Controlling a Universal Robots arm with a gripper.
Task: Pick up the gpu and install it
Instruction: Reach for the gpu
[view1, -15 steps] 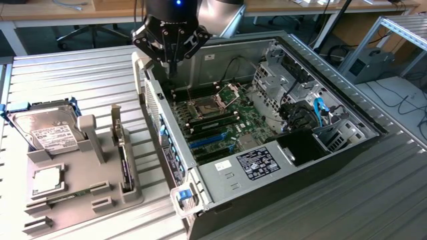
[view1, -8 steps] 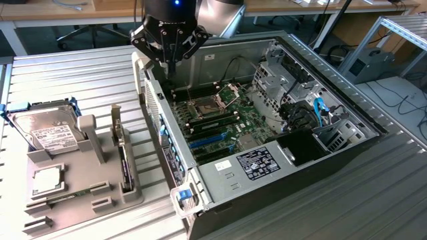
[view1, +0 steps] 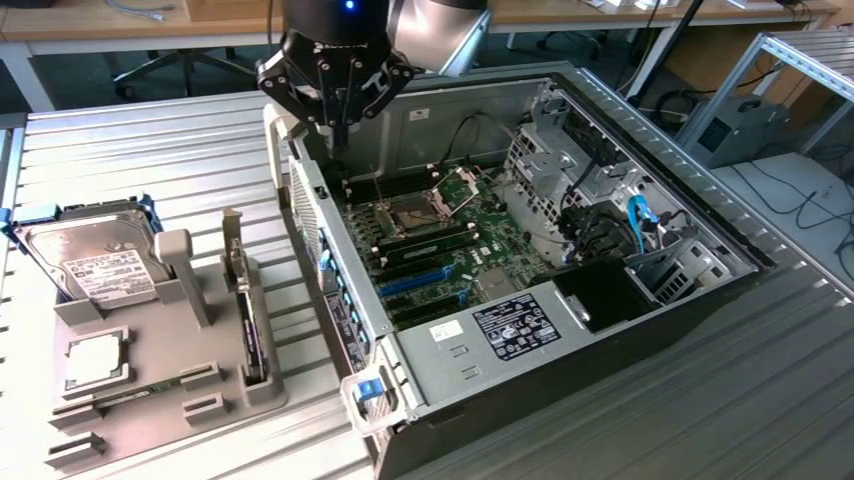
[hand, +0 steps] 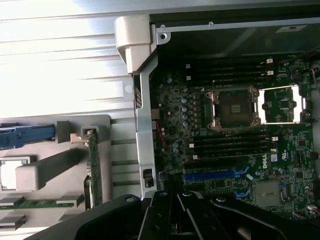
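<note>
Holder (view1: 160, 425) sat on the bench (view1: 160, 150) toward the exterior view's left, just beside the case (view1: 314, 230). Drive (view1: 94, 265) stood propped in a slot at one end of the holder, label facing up and easy to read.

Gpu (view1: 246, 320) stood on its long edge in a narrow slot along the holder side nearest the case. Gray posts kept it upright, probably so its top edge stayed free for a grip from above. Nothing touched it, so it was not picked yet.

Pincer (view1: 336, 140) hung over the case wall near the case's far corner, fingers together and empty, well apart from the gpu. In the wrist view the gpu showed edge-on in its slot, off to the side of the black fingers.

Case lay on its side with the open face up, so the board (view1: 454, 250) faced upward and could be reached from overhead. Blue slots (view1: 414, 285) on the board looked empty, so no card was seated there. Judged from this, the task had barely begun.
</note>
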